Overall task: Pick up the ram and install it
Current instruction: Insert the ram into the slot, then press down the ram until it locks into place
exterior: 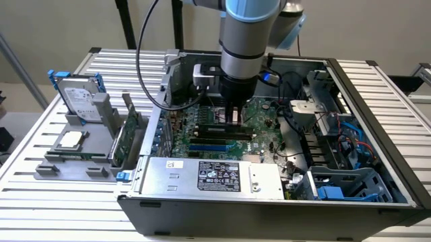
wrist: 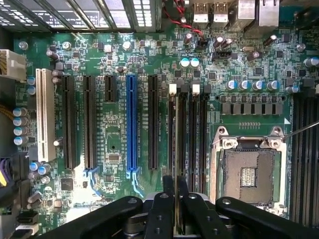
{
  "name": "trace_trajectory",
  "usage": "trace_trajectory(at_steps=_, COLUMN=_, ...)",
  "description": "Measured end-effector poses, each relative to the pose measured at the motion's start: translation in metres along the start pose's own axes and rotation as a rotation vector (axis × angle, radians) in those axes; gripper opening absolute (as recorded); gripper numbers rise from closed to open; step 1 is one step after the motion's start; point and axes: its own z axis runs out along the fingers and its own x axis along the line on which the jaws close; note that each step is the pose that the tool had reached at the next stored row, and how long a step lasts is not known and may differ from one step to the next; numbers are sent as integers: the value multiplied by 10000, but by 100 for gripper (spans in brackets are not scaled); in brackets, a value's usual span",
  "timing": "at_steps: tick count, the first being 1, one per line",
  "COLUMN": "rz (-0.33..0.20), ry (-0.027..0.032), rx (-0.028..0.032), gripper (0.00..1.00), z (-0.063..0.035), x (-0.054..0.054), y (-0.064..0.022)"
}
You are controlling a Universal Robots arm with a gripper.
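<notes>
- Wrist view, nearest: two black fingers (wrist: 168,196) drawn almost together, pinching a thin strip seen edge-on, the ram (wrist: 175,149).
- Ram runs straight out from between the fingers, in line with a black memory slot (wrist: 173,124) that has a white latch (wrist: 173,89) at its far end. Cannot tell if it is fully seated.
- Just beside it, a second black memory slot (wrist: 195,129) with its own white latch.
- To one side of the memory slots: a row of black expansion slots (wrist: 153,124), one blue slot (wrist: 131,124), one white slot (wrist: 45,114).
- To the other side: open CPU socket (wrist: 247,174) in a silver frame.
- Farthest: silver rear ports (wrist: 219,12) and red wires (wrist: 182,15) at the edge of the green motherboard (wrist: 114,59).
- Exterior view, nearest: black PC case (exterior: 269,217) lying open on the slatted counter (exterior: 40,201), grey power supply (exterior: 209,176) along its near edge.
- Mid: arm (exterior: 246,40) comes straight down into the case, fingers low over the board at the long black slots.
- Toward the exterior view's right inside the case: blue cables (exterior: 350,131) and a blue drive bay (exterior: 336,194).
- On the exterior view's left, well apart from the fingers: grey holder (exterior: 54,169) carrying a silver hard drive with blue rails (exterior: 81,101), an upright green expansion card (exterior: 128,136) and a square chip (exterior: 70,141).
</notes>
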Motion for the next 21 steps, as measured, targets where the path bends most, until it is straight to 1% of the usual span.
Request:
trace_trajectory(at_steps=2, rz=0, ry=29, rx=3, gripper=0, z=5, x=0, y=6)
trace_trajectory(at_steps=4, rz=0, ry=80, rx=13, gripper=0, z=9, x=0, y=9)
trace_trajectory(at_steps=6, rz=0, ry=127, rx=34, gripper=0, z=14, x=1, y=11)
trace_trajectory(at_steps=8, rz=1, ry=157, rx=64, gripper=0, z=18, x=1, y=15)
trace_trajectory(at_steps=12, rz=1, ry=168, rx=116, gripper=0, z=26, x=1, y=26)
trace_trajectory(at_steps=21, rz=10, ry=165, rx=193, gripper=0, z=38, x=-6, y=42)
